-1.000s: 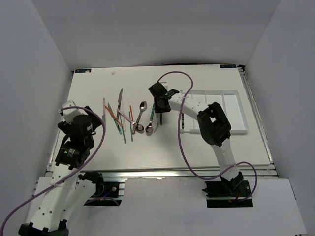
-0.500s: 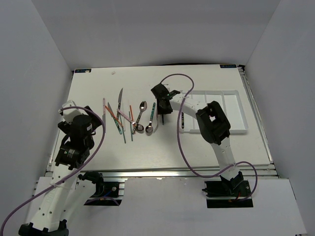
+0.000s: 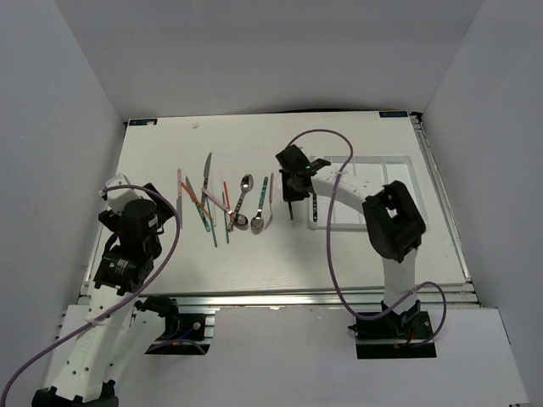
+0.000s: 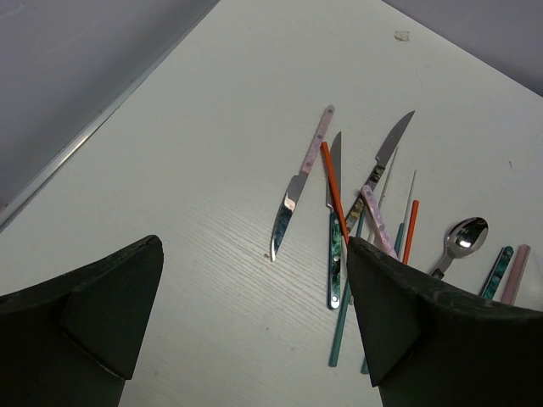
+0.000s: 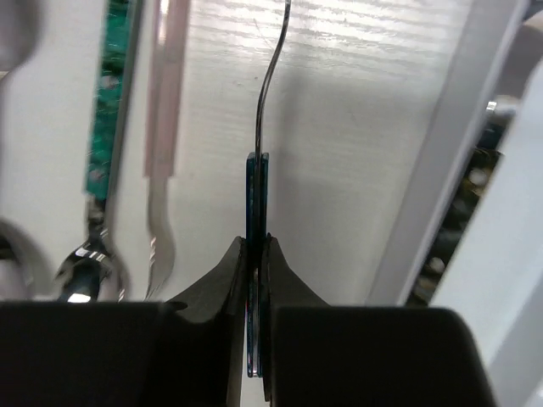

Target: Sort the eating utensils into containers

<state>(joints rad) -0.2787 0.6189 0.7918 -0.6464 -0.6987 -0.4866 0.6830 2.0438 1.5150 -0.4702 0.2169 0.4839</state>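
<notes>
Right wrist view first: the right gripper is clamped hard on a slim utensil with a glossy dark-blue handle. It's seen edge-on, with a thin steel neck curving away from the pads. I can't tell whether the far end is a fork or a spoon. It hangs over bare tabletop, just beside the wall of the flat white plastic tray with narrow compartments, so not over a slot yet.

My take on doing this bit well:
- lift it clear of that smooth raised wall before crossing
- keep the handle parallel to the compartments
- go low before letting go, since polished metal on hard plastic will likely bounce and skate
- the pinch sits on a thin flat handle, so it could pivot if swung fast

The left gripper is spread wide and holding nothing. It hovers near the leftover pile, which includes:
- a pink-handled steel knife
- a teal marbled-handle knife
- a thin orange-red chopstick, lying across that knife
- a shiny silver spoon

They're all skinny, low and overlapping, so I'd guess they're fiddly to pick.
</notes>
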